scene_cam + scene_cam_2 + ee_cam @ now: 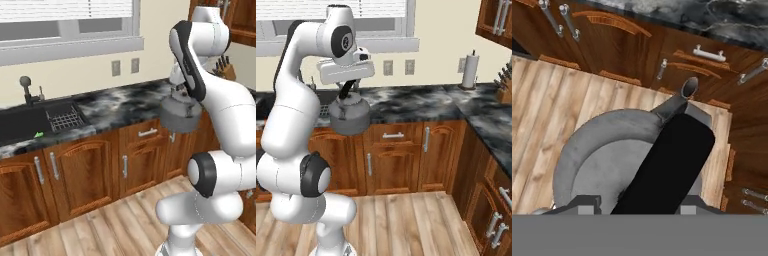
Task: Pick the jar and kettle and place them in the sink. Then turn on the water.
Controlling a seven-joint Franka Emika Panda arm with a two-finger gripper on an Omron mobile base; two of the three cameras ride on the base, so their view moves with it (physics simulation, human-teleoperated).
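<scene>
Kettle (349,116): squat, grey, black-handled.

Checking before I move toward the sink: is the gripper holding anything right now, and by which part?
Yes. The gripper holds the grey kettle by its arched black handle, the kettle hanging off the counter, in front of the cabinets.

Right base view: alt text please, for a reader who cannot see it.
The white arm's claw holds a grey kettle by its black handle, hanging in front of the wooden cabinets, off the marbled counter. A paper towel roll stands behind.
</scene>
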